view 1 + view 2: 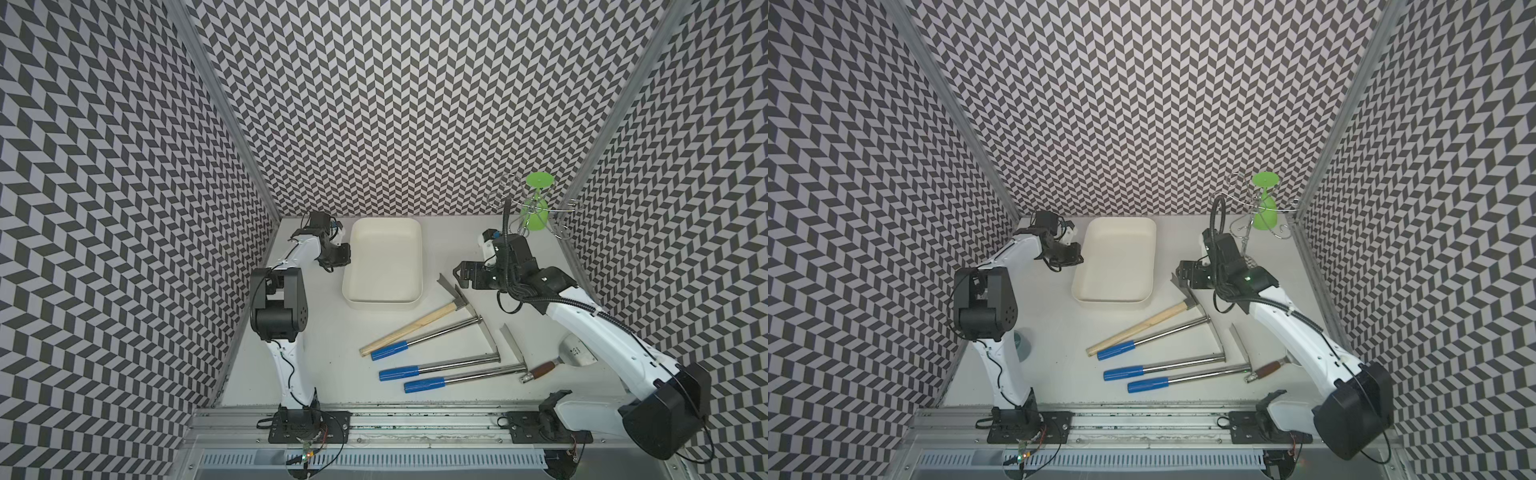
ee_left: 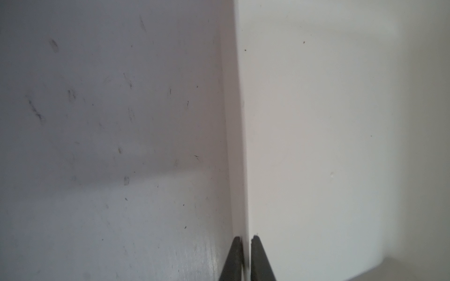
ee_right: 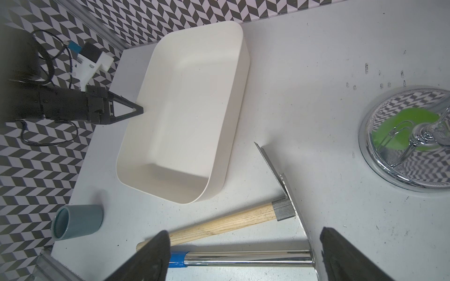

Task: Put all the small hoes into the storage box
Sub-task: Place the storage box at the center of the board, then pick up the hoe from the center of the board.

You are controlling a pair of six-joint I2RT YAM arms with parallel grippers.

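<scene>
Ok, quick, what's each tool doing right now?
Left tool: nearly closed astride the storage box wall; whether it grips cannot be told.
Right tool: open, holding nothing.

Three blue-handled chrome hoes [image 1: 428,338] lie on the table [image 1: 316,365], with a brown-handled trowel [image 1: 544,369] just beside them. A green glass [image 1: 535,220] hangs upside down on a wire rack [image 3: 389,170]. A grey-blue cup [image 3: 78,221] sits near the table's edge.

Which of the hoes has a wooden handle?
The hoe lying closest to the storage box; the other three have chrome shafts and blue grips.
</scene>
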